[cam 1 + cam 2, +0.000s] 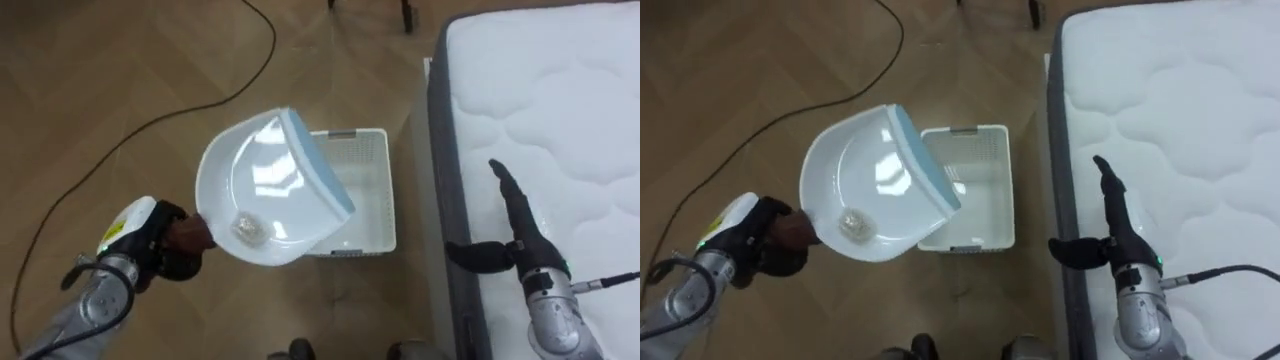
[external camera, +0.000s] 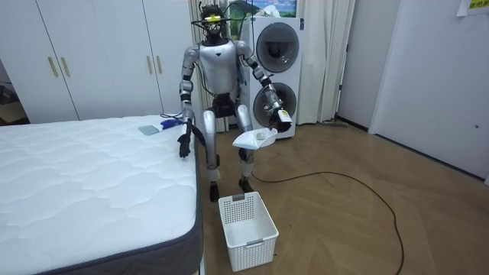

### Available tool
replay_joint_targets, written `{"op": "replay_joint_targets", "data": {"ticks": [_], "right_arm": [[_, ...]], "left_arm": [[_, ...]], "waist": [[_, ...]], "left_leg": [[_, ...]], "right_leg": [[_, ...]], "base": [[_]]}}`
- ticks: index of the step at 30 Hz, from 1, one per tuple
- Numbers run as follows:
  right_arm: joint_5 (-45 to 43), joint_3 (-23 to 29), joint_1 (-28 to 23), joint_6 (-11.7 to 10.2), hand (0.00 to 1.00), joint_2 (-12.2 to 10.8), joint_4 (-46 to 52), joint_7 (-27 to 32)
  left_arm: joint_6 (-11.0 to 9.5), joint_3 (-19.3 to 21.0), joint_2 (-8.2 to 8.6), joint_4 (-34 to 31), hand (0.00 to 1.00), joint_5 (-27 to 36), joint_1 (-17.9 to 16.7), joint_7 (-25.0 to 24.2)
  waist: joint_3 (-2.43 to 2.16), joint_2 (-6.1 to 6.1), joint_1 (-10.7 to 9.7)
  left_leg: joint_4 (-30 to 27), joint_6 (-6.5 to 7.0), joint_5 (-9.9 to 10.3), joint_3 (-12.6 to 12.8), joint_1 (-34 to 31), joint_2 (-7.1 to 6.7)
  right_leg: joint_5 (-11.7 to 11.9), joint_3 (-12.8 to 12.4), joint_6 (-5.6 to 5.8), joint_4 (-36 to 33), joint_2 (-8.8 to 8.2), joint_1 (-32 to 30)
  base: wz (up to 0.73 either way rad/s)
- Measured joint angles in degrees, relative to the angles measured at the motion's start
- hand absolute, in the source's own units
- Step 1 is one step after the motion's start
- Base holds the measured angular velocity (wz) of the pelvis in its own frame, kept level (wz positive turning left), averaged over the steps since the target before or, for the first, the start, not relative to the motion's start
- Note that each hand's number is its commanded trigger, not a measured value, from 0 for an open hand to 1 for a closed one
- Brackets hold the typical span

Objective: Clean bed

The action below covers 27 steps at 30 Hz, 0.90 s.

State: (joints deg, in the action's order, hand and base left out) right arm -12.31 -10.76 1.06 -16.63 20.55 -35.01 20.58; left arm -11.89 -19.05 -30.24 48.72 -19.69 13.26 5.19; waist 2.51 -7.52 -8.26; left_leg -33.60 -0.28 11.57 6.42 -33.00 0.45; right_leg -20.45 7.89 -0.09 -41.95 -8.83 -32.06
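**Left eye view.**
- Item: white glossy plastic dustpan (image 1: 262, 185), a shallow rounded scoop with a pale blue strip (image 1: 318, 165) along its straight front edge.
- Contents: one small crumpled translucent scrap (image 1: 250, 228), lying low in the pan near the handle end.
- Orientation: long axis runs from lower left to upper right. The handle is at lower left and the blue edge points upper right, overlapping the left side of a white slotted plastic basket (image 1: 384, 190) on the wood-plank floor.
- Left hand (image 1: 168, 242): dark fingers curled round the dustpan's brownish handle.
- Right hand (image 1: 516, 215): fingers straight and pressed together, thumb stuck out sideways. It sits at the edge of the white quilted mattress (image 1: 560, 100), which has a grey fabric side.

**Room view.**
- The robot stands upright at the bed's corner, in front of a stacked white washer and dryer (image 2: 275, 69) and beside white wardrobe doors (image 2: 92, 53).
- The dustpan (image 2: 256, 138) is held at hip height on the room view's right.
- The basket (image 2: 247, 221) stands on the floor just beside the mattress (image 2: 84, 176).
- Small blue items (image 2: 149, 130) lie on the mattress near the robot.

**Right eye view.**
- Dustpan (image 1: 865, 180), scrap (image 1: 852, 225) and basket (image 1: 992, 205) are arranged alike.
- Left hand (image 1: 768, 240) is wrapped on the handle.
- Right hand (image 1: 1114, 222) is flat, fingers together.
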Motion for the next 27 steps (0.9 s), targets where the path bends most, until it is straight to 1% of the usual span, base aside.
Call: {"op": "replay_joint_targets", "data": {"ticks": [1,2,3,4,5,6,8,9,10,11,12,13,14,15,16,17,18,19,20,21,22,23,24,26,27], "right_arm": [[-0.33,-0.27,0.01,0.09,0.00,0.33,0.01,-0.01],[-0.36,-0.43,-0.13,0.13,0.00,0.48,0.00,0.01],[-0.26,-0.84,-0.52,0.13,0.00,0.95,0.00,0.01],[-0.22,-1.35,-0.46,0.13,0.00,1.32,0.04,0.01],[-0.30,-2.09,-0.36,-0.09,0.00,2.42,0.37,-0.05],[-0.76,-2.17,-0.17,-0.12,0.00,3.12,0.88,-0.06],[-1.43,-2.46,-0.04,-0.14,0.00,4.06,1.30,-0.11],[-1.87,-2.69,-0.06,-0.16,0.00,4.61,1.81,-0.17],[-2.05,-2.68,0.02,-0.15,0.00,4.68,2.03,-0.16],[-2.50,-2.66,0.23,-0.17,0.00,4.71,2.34,-0.14],[-3.03,-2.66,0.31,-0.34,0.00,4.74,2.69,-0.13],[-3.21,-2.70,0.38,-0.40,0.00,4.79,2.73,-0.14],[-3.56,-2.72,0.65,-0.81,0.00,4.99,2.69,-0.18],[-3.58,-2.73,1.20,-1.08,0.00,5.04,2.75,-0.32],[-3.59,-2.77,1.48,-1.18,0.00,5.06,2.74,-0.45],[-3.61,-3.26,1.96,-1.34,0.00,5.17,2.66,-0.80],[-3.63,-3.37,2.07,-1.46,0.00,5.20,3.13,-0.87],[-3.64,-3.37,2.06,-1.49,0.00,5.24,3.67,-0.86],[-3.64,-3.37,1.77,-1.64,0.00,5.59,4.57,-0.83],[-3.70,-3.37,1.60,-1.92,0.00,6.01,5.13,-0.77],[-3.72,-3.37,1.41,-2.09,0.00,6.22,5.54,-0.76],[-3.74,-3.37,0.93,-2.12,0.00,6.95,6.68,-0.77],[-3.77,-3.37,0.90,-2.17,0.00,7.22,6.93,-0.82],[-3.77,-3.46,1.05,-2.18,0.00,7.23,6.99,-1.09],[-3.96,-3.44,1.15,-2.18,0.00,7.25,7.17,-1.49]], "left_arm": [[0.30,-0.34,-0.61,1.88,1.00,0.06,1.15,-0.62],[0.64,-0.48,-0.86,2.76,1.00,0.15,1.69,-0.84],[1.03,-1.59,-1.46,4.13,1.00,0.80,2.70,-0.92],[1.03,-1.99,-1.93,4.44,1.00,1.07,2.90,-0.99],[1.05,-2.16,-2.32,4.79,1.00,1.05,3.01,-1.00],[0.99,-2.20,-2.81,4.86,1.00,0.98,3.02,-1.00],[1.03,-2.59,-3.52,5.33,1.00,0.99,3.20,-0.99],[1.17,-3.34,-4.32,5.47,1.00,1.01,3.20,-0.99],[1.34,-3.71,-4.75,5.50,1.00,0.98,3.25,-1.00],[1.94,-3.96,-5.08,5.99,1.00,0.86,3.56,-1.00],[2.40,-4.06,-5.09,6.74,1.00,0.88,4.11,-1.00],[2.70,-4.18,-5.10,7.07,1.00,0.92,4.53,-1.01],[3.05,-4.41,-5.19,7.67,1.00,0.91,5.16,-1.01],[2.99,-4.43,-5.77,7.73,1.00,0.92,5.15,-1.03],[3.02,-4.64,-6.16,7.75,1.00,0.92,5.15,-1.05],[3.13,-5.79,-7.29,7.79,1.00,0.80,5.18,-1.06],[3.13,-6.06,-8.30,7.80,1.00,0.00,5.29,-1.28],[3.13,-6.06,-8.80,7.80,1.00,-0.60,5.41,-1.33],[3.14,-6.17,-9.87,7.90,1.00,-1.19,5.84,-1.38],[3.24,-7.00,-11.18,8.03,1.00,-1.16,6.42,-1.39],[3.34,-7.37,-11.83,8.03,1.00,-1.16,6.72,-1.40],[3.90,-8.09,-12.83,8.02,1.00,-1.17,7.45,-1.40],[4.51,-8.18,-13.65,8.06,1.00,-1.16,7.99,-1.41],[5.53,-8.18,-14.32,8.14,1.00,-1.14,8.79,-1.40],[5.63,-8.17,-14.88,8.13,1.00,-1.20,9.14,-1.40]], "waist": [[0.06,-0.94,-0.83],[0.07,-1.40,-1.13],[-0.04,-2.01,-1.31],[0.01,-2.19,-1.35],[0.04,-3.06,-1.73],[0.05,-3.84,-2.45],[0.08,-4.42,-2.93],[0.11,-5.02,-3.53],[0.15,-5.30,-3.83],[0.17,-5.82,-4.19],[0.24,-6.25,-4.32],[0.29,-6.42,-4.36],[0.45,-6.90,-4.78],[0.48,-7.04,-4.83],[0.54,-7.16,-5.10],[0.60,-7.43,-5.77],[0.67,-7.88,-6.21],[0.75,-8.10,-6.42],[1.06,-8.87,-6.95],[1.03,-9.49,-7.32],[1.01,-9.59,-7.39],[0.96,-9.95,-7.48],[1.05,-10.32,-7.54],[1.02,-10.54,-7.62],[1.05,-10.68,-7.79]], "left_leg": [[-0.20,0.34,-0.14,0.64,-0.54,-0.25],[-0.22,0.55,-0.27,1.32,-0.63,-0.27],[-0.25,0.70,-0.33,2.41,-0.59,-0.30],[-0.27,0.74,-0.32,3.13,-0.41,-0.30],[-0.30,0.85,-0.32,3.87,-0.25,-0.22],[-0.16,1.12,-0.41,4.65,-0.11,-0.23],[0.26,1.26,-0.44,5.70,0.53,-0.32],[0.52,1.38,-0.33,6.04,0.70,-0.36],[0.51,1.40,-0.31,6.19,0.69,-0.40],[0.59,1.44,-0.29,6.86,0.65,-0.41],[0.65,1.55,-0.22,7.59,0.62,-0.45],[0.65,1.60,-0.18,7.87,0.55,-0.54],[0.99,1.62,-0.21,8.10,0.51,-0.81],[1.42,1.64,-0.22,8.91,0.48,-0.95],[1.61,1.65,-0.21,9.17,0.47,-1.03],[2.08,1.67,-0.23,9.51,0.50,-1.22],[2.02,1.76,-0.17,9.95,0.51,-1.26],[2.00,1.81,-0.13,10.19,0.52,-1.26],[2.02,1.99,0.01,10.61,0.48,-1.27],[2.16,2.13,0.09,11.05,0.50,-1.56],[2.25,2.15,0.09,11.26,0.66,-1.83],[2.25,2.17,0.10,11.82,0.89,-2.13],[2.31,2.17,0.10,12.48,1.21,-2.15],[2.64,2.17,0.10,13.30,1.88,-2.24],[3.06,2.18,0.11,13.79,2.27,-2.31]], "right_leg": [[-0.22,-0.32,0.02,-1.05,-0.50,-1.02],[-0.28,-0.41,-0.02,-1.53,-0.83,-1.38],[-0.51,-1.22,0.07,-2.37,-1.07,-2.06],[-0.60,-1.88,0.12,-2.84,-1.12,-2.34],[-0.61,-2.76,0.13,-3.18,-1.13,-2.58],[-0.78,-3.33,0.41,-3.62,-1.17,-2.88],[-0.97,-4.13,0.61,-4.20,-1.25,-3.18],[-1.18,-4.78,0.77,-4.56,-1.29,-3.32],[-1.23,-4.87,0.79,-4.75,-1.31,-3.50],[-1.23,-5.44,0.80,-5.09,-1.29,-4.11],[-1.26,-6.16,0.86,-5.58,-1.31,-4.72],[-1.27,-6.46,0.88,-5.86,-1.38,-5.07],[-1.33,-6.86,0.96,-6.03,-1.53,-5.47],[-1.36,-7.84,1.03,-6.26,-1.48,-6.27],[-1.40,-8.13,1.11,-6.32,-1.50,-6.48],[-1.45,-8.50,1.20,-6.33,-1.56,-6.87],[-1.48,-8.90,1.25,-6.31,-1.54,-7.15],[-1.51,-9.17,1.30,-6.31,-1.52,-7.27],[-1.55,-9.41,1.38,-6.27,-1.56,-7.41],[-1.67,-9.88,1.57,-6.51,-1.79,-7.75],[-1.80,-10.35,1.73,-6.86,-1.94,-7.92],[-2.15,-11.23,2.01,-7.17,-2.07,-8.01],[-2.20,-11.86,2.09,-7.16,-2.03,-8.00],[-2.30,-12.60,2.22,-7.23,-2.01,-7.86],[-2.40,-12.90,2.27,-7.32,-2.01,-7.85]], "base": [[-0.04],[-0.05],[-0.12],[-0.21],[-0.17],[-0.12],[-0.14],[-0.14],[-0.13],[-0.18],[-0.21],[-0.13],[-0.16],[-0.16],[-0.18],[-0.10],[-0.08],[-0.08],[-0.06],[-0.07],[-0.09],[-0.14],[-0.16],[-0.16],[-0.11]]}}
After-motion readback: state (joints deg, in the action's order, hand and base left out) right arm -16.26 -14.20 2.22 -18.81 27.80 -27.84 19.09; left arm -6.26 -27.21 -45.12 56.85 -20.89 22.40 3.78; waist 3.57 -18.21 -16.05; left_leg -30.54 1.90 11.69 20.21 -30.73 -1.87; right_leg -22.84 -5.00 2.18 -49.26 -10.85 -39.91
